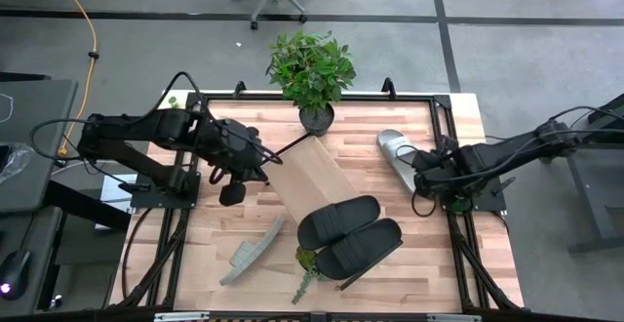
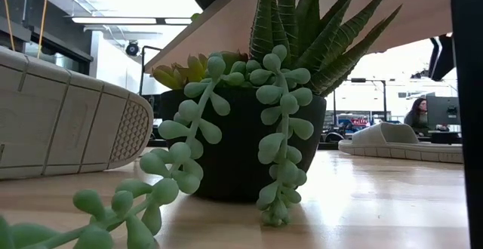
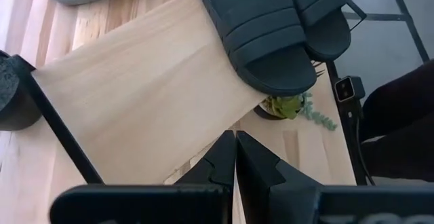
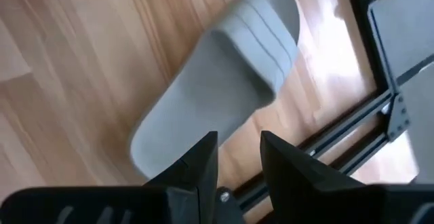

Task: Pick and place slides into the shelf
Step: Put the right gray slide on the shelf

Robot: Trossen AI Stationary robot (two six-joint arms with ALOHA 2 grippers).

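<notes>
The shelf (image 1: 310, 178) lies askew across the middle of the table. Two black slides (image 1: 349, 232) sit side by side on its near right end, seen also in the left wrist view (image 3: 271, 34). One grey slide (image 1: 252, 249) lies tipped on its side at the near left, its sole (image 2: 68, 121) showing in the low view. The other grey slide (image 1: 394, 149) lies flat at the far right. My right gripper (image 4: 239, 149) hangs open just above that slide's heel end (image 4: 169, 129), touching nothing. My left gripper (image 3: 235, 153) is shut and empty above the shelf's left edge.
A tall potted plant (image 1: 312, 73) stands at the table's far edge. A small succulent pot (image 2: 249, 128) with trailing stems sits under the shelf's near end, beside the black slides. Dark frame rails (image 4: 352, 125) run along the table's right edge.
</notes>
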